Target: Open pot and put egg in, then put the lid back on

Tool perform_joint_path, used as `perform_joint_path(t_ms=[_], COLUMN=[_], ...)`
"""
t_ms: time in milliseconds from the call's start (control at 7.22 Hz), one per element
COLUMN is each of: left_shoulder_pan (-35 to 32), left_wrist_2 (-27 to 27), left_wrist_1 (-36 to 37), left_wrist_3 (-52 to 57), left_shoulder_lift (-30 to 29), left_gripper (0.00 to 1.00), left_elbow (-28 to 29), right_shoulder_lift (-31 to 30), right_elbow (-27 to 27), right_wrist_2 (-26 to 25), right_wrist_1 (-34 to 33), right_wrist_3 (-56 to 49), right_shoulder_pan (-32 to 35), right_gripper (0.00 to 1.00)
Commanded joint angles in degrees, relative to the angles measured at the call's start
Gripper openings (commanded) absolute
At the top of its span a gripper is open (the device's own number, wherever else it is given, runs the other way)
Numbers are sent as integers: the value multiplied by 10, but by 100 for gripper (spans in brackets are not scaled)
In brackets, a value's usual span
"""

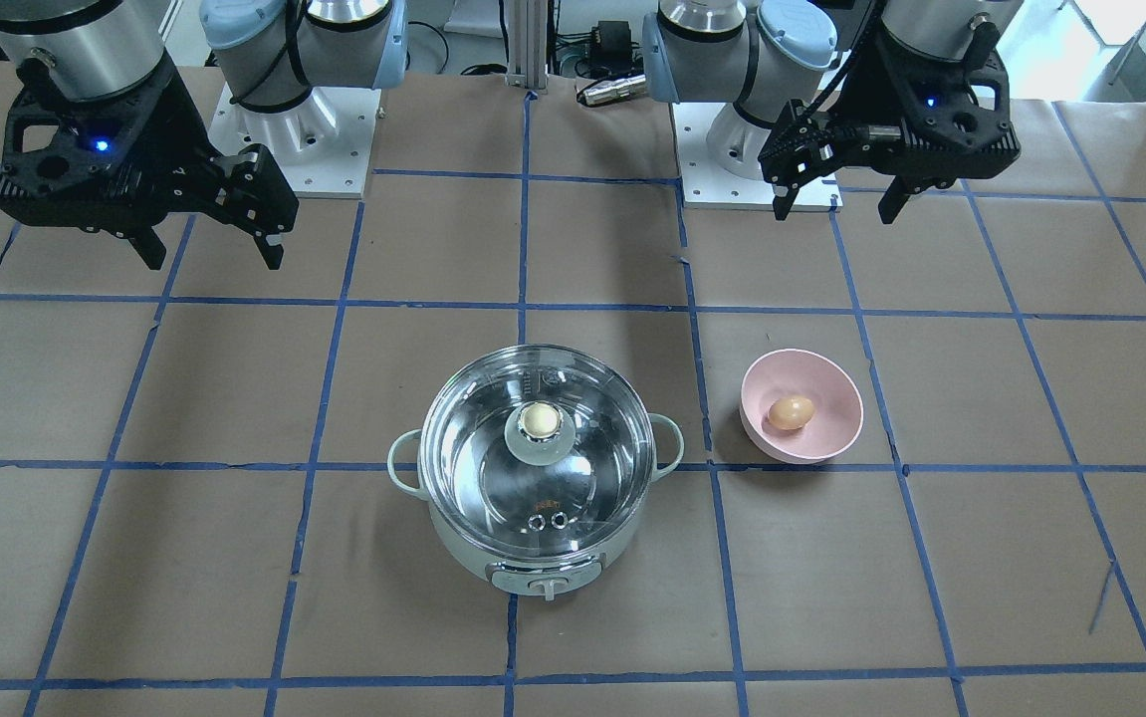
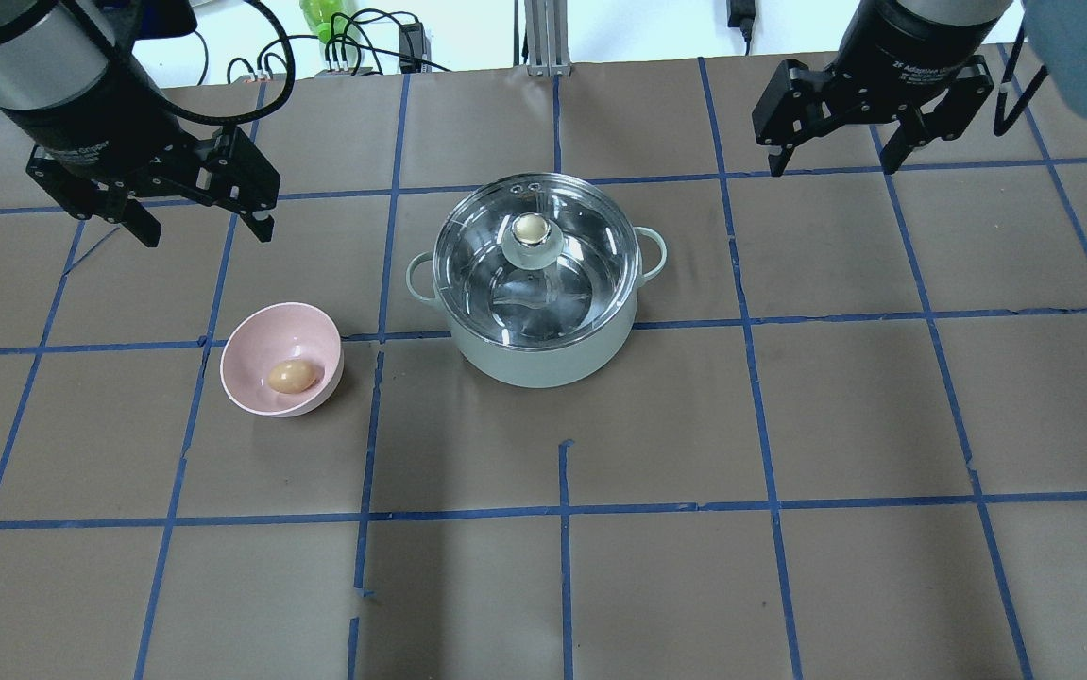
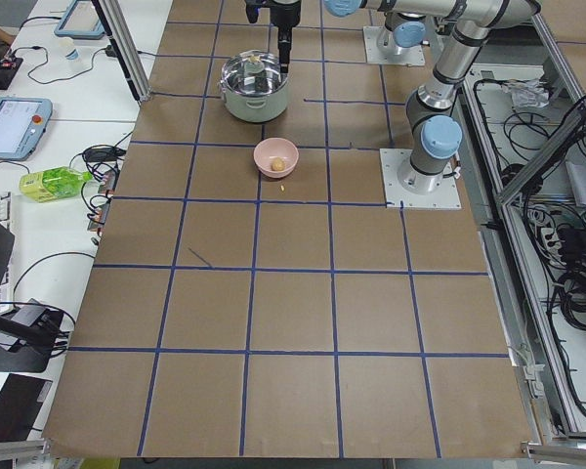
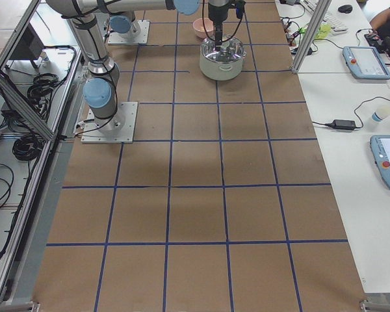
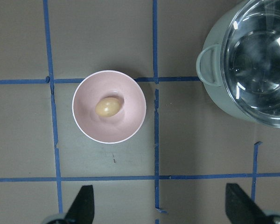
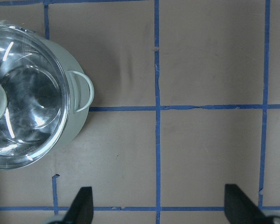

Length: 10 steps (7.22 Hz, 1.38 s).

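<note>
We see the mint-green pot (image 2: 543, 354) standing near the middle of the table (image 2: 789, 425), which is covered with brown paper and blue tape lines. The glass lid (image 2: 590, 255) sits closed on the pot, with its cream knob (image 2: 532, 229) at the centre. The egg (image 2: 291, 376) lies inside a pink bowl (image 2: 246, 340). This bowl stands near the pot but does not touch it, on the side of the left arm.

The left gripper (image 2: 208, 227) hangs above the table on the bowl's side, its jaws spread wide and holding nothing. The right gripper (image 2: 833, 165) hangs on the other side of the pot, well apart from it. Its jaws are also wide and empty. In the right wrist view, one loop handle (image 6: 81, 91) of the pot points toward this gripper's side.
</note>
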Motion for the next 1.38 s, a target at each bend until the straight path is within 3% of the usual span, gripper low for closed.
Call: perform_joint_path(t_ms=[0, 692, 1246], left_shoulder_pan=[0, 3, 10], left_wrist_2=[0, 5, 6], left_wrist_1=[0, 0, 100], left_wrist_3=[0, 35, 189], left_shoulder_lift=[0, 5, -53], left_gripper=[100, 100, 100], left_elbow=[-1, -30, -92], right_shoulder_lift=[-2, -2, 12], right_elbow=[0, 1, 20], right_wrist_2=[0, 2, 2], right_wrist_1=[5, 4, -12], right_wrist_3=[0, 1, 10], right_shoulder_pan=[-1, 2, 39], right_gripper=[100, 100, 100])
